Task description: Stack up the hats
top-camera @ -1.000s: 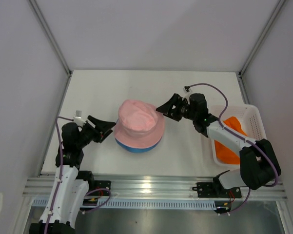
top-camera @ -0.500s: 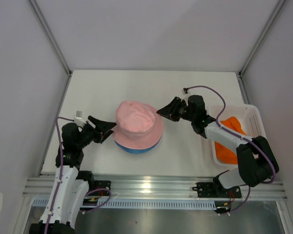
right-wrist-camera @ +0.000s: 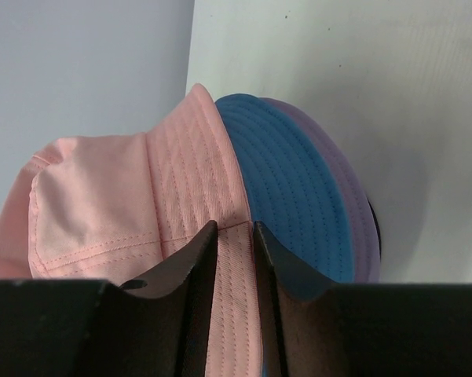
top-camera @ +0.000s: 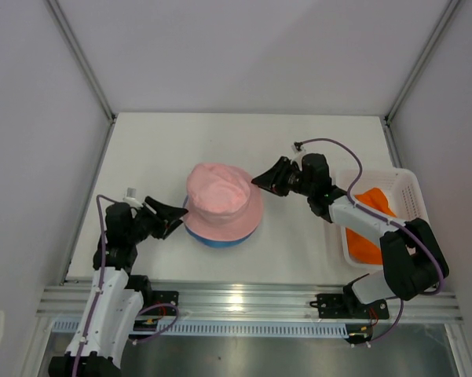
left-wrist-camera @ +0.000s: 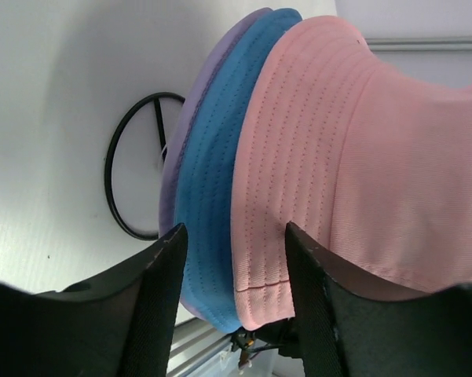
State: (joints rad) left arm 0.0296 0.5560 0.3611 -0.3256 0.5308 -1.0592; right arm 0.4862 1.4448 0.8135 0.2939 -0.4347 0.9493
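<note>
Nearest the arms, the left pincer [top-camera: 176, 217] hovers just beside the left edge of the pile with its fingers about half open and the edges of the brims between them; its wrist view looks straight at the layered brims. The pile sits mid-desk [top-camera: 220, 141]: the pink hat [top-camera: 220, 196] is on top, the blue hat [top-camera: 214, 240] shows as a sliver under it, and the lavender hat [left-wrist-camera: 181, 149] is lowest, visible only in the wrist views, over the ring of a black wire stand [left-wrist-camera: 107, 169]. Off to the right, well apart from the pile, the orange hat [top-camera: 367, 236] lies crumpled inside the white basket [top-camera: 408, 182], untouched. Farthest back, the right pincer [top-camera: 257, 180] meets the pink hat's far right brim; its fingers stand narrow with the pink brim running between them, so it appears to be pinching that brim. Judging from this, three of the four hats are stacked and the pink one looks nearly settled, its brim sitting a little unevenly over the blue. What is left is to let go of the pink brim, fetch the orange hat from the basket and set it on top.
</note>
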